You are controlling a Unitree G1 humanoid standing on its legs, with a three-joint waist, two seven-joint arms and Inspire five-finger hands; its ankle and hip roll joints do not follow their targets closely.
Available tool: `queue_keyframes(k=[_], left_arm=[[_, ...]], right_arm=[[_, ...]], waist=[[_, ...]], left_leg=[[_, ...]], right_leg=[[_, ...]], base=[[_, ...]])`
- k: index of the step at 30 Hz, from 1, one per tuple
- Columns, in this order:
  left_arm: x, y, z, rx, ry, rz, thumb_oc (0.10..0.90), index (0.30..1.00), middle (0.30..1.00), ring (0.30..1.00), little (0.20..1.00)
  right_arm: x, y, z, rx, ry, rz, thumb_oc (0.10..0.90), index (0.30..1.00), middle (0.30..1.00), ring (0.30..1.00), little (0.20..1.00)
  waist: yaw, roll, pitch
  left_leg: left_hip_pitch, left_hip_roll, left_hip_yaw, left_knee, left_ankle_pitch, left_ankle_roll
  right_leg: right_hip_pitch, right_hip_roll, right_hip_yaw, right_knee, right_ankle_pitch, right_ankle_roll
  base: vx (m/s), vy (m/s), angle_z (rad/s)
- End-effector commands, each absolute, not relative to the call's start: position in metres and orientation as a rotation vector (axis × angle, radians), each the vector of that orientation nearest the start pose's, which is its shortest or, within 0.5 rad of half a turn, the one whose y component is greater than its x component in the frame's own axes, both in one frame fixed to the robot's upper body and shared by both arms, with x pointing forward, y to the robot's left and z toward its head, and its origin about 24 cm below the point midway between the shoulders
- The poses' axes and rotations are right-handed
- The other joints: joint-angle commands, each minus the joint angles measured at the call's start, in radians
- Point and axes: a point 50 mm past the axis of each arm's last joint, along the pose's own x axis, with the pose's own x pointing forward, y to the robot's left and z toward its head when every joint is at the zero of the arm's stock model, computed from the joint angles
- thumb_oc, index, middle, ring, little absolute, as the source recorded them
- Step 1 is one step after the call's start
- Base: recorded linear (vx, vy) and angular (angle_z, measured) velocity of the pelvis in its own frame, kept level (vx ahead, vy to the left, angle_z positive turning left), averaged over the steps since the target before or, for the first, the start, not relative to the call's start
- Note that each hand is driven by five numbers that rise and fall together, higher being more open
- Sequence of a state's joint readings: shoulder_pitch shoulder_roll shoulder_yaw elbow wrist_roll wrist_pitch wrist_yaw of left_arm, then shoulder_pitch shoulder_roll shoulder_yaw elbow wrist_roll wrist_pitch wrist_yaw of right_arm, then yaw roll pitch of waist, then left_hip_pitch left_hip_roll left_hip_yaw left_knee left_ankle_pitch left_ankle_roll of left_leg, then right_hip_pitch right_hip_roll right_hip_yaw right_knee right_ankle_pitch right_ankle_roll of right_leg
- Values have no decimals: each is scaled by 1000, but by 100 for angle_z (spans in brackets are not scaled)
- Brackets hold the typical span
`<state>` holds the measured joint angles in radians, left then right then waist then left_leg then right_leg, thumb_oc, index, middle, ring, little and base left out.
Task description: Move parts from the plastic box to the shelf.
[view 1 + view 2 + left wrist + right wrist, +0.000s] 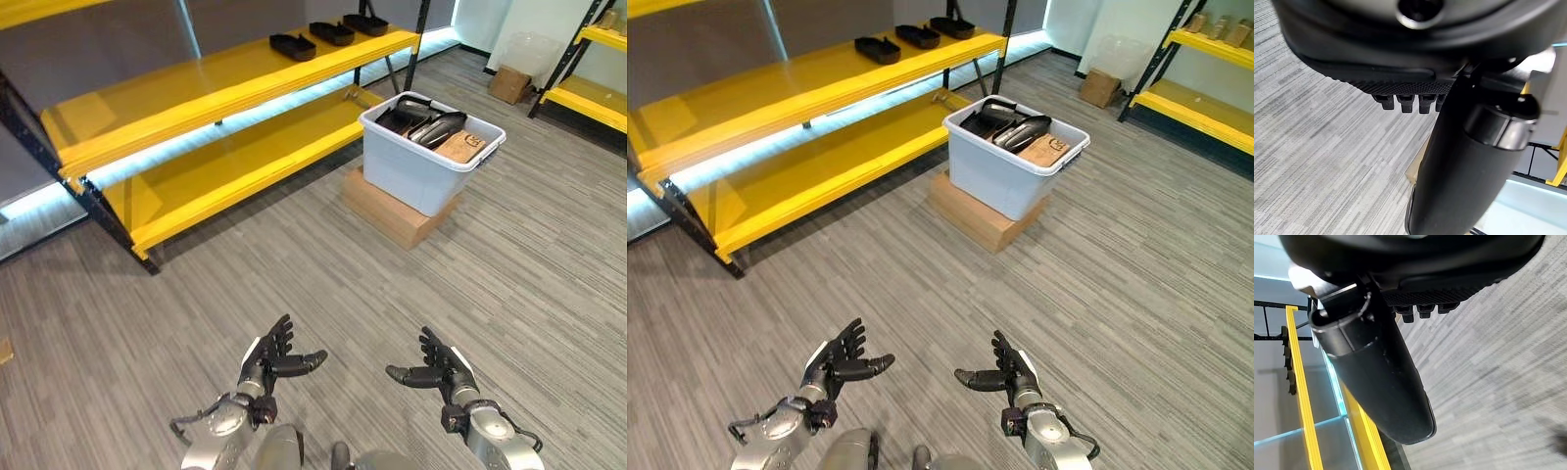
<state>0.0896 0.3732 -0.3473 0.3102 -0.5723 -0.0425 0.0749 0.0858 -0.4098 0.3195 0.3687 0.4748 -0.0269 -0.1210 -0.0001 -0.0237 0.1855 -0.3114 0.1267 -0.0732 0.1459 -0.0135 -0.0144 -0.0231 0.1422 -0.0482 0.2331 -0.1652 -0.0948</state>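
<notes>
A white plastic box [416,171] stands on a flat cardboard carton [392,213] on the floor, right of centre. Several dark parts [431,125] and a brown card piece [462,147] lie inside it. The yellow shelf [225,88] runs along the left and back, with three black trays [292,45] on its upper board at the far end. My left hand [272,358] and right hand [439,369] hover high over the carpet near me, both open with fingers spread and nothing in them. They are well short of the box.
Grey carpet floor lies between me and the box. A second yellow rack [586,93] stands at the far right, with a small cardboard box [509,84] and a clear bag [534,51] beside it. The shelf's lower board [235,166] is bare but for a small item at its far end.
</notes>
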Motion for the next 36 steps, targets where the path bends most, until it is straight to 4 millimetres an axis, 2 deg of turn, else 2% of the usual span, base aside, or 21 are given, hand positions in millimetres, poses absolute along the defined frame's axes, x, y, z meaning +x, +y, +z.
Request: queue_keyframes(k=[1, 2, 5, 7, 10, 11, 12, 13, 15, 16, 17, 18, 21, 22, 25, 26, 27, 31, 32, 34, 36], left_arm=[[226, 180, -15, -123, 255, -85, 900, 1000, 1000, 1000, 1000], [225, 181, -16, -127, 260, -81, 900, 1000, 1000, 1000, 1000], [227, 180, -14, -114, 250, -96, 900, 1000, 1000, 1000, 1000], [231, 179, -8, -103, 227, -117, 900, 1000, 1000, 1000, 1000], [232, 178, -7, -107, 224, -118, 900, 1000, 1000, 1000, 1000], [232, 179, -7, -105, 226, -118, 900, 1000, 1000, 1000, 1000], [232, 179, -7, -105, 226, -118, 900, 1000, 1000, 1000, 1000], [231, 179, -7, -93, 228, -125, 900, 1000, 1000, 1000, 1000], [232, 180, -5, -83, 224, -125, 900, 1000, 1000, 1000, 1000], [232, 180, -5, -84, 223, -125, 900, 1000, 1000, 1000, 1000], [231, 181, -3, -77, 218, -125, 900, 1000, 1000, 1000, 1000], [231, 183, -2, -65, 213, -127, 900, 1000, 1000, 1000, 1000], [228, 184, -6, -57, 229, -129, 900, 1000, 1000, 1000, 1000], [228, 184, -7, -63, 234, -123, 900, 1000, 1000, 1000, 1000], [227, 186, -9, -77, 244, -112, 900, 1000, 1000, 1000, 1000], [226, 187, -11, -86, 250, -103, 900, 1000, 1000, 1000, 1000], [225, 188, -12, -93, 254, -97, 900, 1000, 1000, 1000, 1000], [222, 188, -14, -97, 260, -101, 900, 1000, 1000, 1000, 1000], [221, 187, -15, -94, 265, -107, 900, 1000, 1000, 1000, 1000], [220, 185, -17, -90, 273, -116, 900, 1000, 1000, 1000, 1000], [220, 182, -17, -91, 274, -129, 900, 1000, 1000, 1000, 1000]], right_arm=[[211, -207, -34, -9, 364, -14, 900, 1000, 1000, 1000, 1000], [209, -205, -36, -14, 376, -2, 900, 1000, 1000, 1000, 1000], [208, -201, -38, -9, 380, 20, 900, 1000, 1000, 1000, 1000], [206, -198, -39, 20, 387, 25, 900, 1000, 1000, 1000, 1000], [208, -196, -38, 27, 385, 29, 900, 1000, 1000, 1000, 1000], [210, -194, -37, 25, 378, 36, 900, 1000, 1000, 1000, 1000], [210, -194, -37, 25, 378, 36, 900, 1000, 1000, 1000, 1000], [211, -193, -36, 32, 369, 35, 900, 1000, 1000, 1000, 1000], [211, -190, -35, 39, 361, 39, 900, 1000, 1000, 1000, 1000], [211, -190, -35, 39, 360, 39, 900, 1000, 1000, 1000, 1000], [213, -186, -32, 50, 343, 44, 900, 1000, 1000, 1000, 1000], [212, -185, -32, 40, 343, 55, 900, 1000, 1000, 1000, 1000], [208, -187, -33, 23, 344, 54, 900, 1000, 1000, 1000, 1000], [207, -187, -34, 36, 351, 48, 900, 1000, 1000, 1000, 1000], [206, -189, -35, 43, 356, 37, 900, 1000, 1000, 1000, 1000], [205, -190, -36, 42, 361, 33, 900, 1000, 1000, 1000, 1000], [206, -191, -35, 42, 357, 32, 900, 1000, 1000, 1000, 1000], [206, -192, -35, 32, 359, 40, 900, 1000, 1000, 1000, 1000], [203, -193, -35, 27, 365, 40, 900, 1000, 1000, 1000, 1000], [199, -195, -39, 23, 389, 38, 900, 1000, 1000, 1000, 1000], [197, -197, -42, 23, 403, 30, 900, 1000, 1000, 1000, 1000]], waist=[[15, 1, -12], [12, 7, -19], [17, 3, -33], [13, -9, -49], [18, -17, -65], [26, -25, -79], [27, -25, -80], [28, -32, -80], [25, -25, -72], [26, -25, -75], [17, -14, -58], [-3, 18, -27], [-42, 48, -8], [-46, 51, -9], [-56, 46, 0], [-52, 45, 1], [-53, 39, -6], [-61, 36, -16], [-74, 31, -18], [-73, 18, -30], [-77, 19, -32]], left_leg=[[56, 45, -19, -90, 185, -56], [71, 50, -12, -89, 170, -51], [60, 11, -14, -33, 149, -40], [15, -43, 25, 77, 80, -27], [-11, -69, 35, 154, 23, -13], [-23, -95, 44, 218, -38, 10], [-24, -96, 45, 220, -40, 10], [-5, -122, 50, 247, -91, 39], [39, -141, 57, 234, -116, 72], [38, -140, 58, 229, -112, 72], [75, -155, 54, 217, -120, 91], [141, -167, 47, 181, -124, 116], [237, -189, 37, 134, -133, 127], [264, -200, 47, 121, -135, 125], [328, -218, 56, 105, -173, 116], [353, -214, 59, 111, -189, 104], [370, -216, 62, 107, -187, 96], [417, -207, 59, 116, -196, 78], [435, -199, 47, 144, -212, 67], [468, -186, 47, 166, -243, 51], [471, -176, 43, 187, -239, 43]], right_leg=[[78, -135, 106, -2, -32, 120], [89, -141, 114, 17, -52, 124], [112, -182, 115, 32, -52, 148], [149, -247, 115, 3, -28, 178], [161, -284, 112, -19, -1, 195], [164, -316, 116, -15, 34, 212], [164, -317, 117, -15, 34, 213], [125, -334, 135, 84, 120, 216], [48, -325, 146, 261, 257, 212], [44, -324, 147, 259, 260, 211], [-13, -313, 154, 363, 328, 213], [-113, -294, 141, 508, 343, 210], [-256, -231, 65, 591, 221, 199], [-287, -237, 18, 539, 196, 189], [-293, -312, -136, 358, 159, 176], [-273, -326, -208, 227, 150, 175], [-282, -333, -235, 151, 164, 180], [-269, -303, -240, -2, 216, 196], [-282, -295, -178, -33, 243, 208], [-256, -288, -165, -80, 257, 207], [-246, -279, -148, -60, 254, 202]], base=[[390, 213, -43], [513, 288, -41], [330, 211, -46], [362, 250, -14], [245, 179, 6], [206, 154, 2], [377, 303, -3], [251, 237, 2], [232, 247, 0], [146, 207, -1], [203, 317, -2], [325, 415, -11], [327, 291, 8], [328, 177, 25], [305, 58, 19], [345, -64, 10], [342, -89, 2], [320, -88, -13], [359, -121, -9], [367, -152, 0], [212, -87, 18]])
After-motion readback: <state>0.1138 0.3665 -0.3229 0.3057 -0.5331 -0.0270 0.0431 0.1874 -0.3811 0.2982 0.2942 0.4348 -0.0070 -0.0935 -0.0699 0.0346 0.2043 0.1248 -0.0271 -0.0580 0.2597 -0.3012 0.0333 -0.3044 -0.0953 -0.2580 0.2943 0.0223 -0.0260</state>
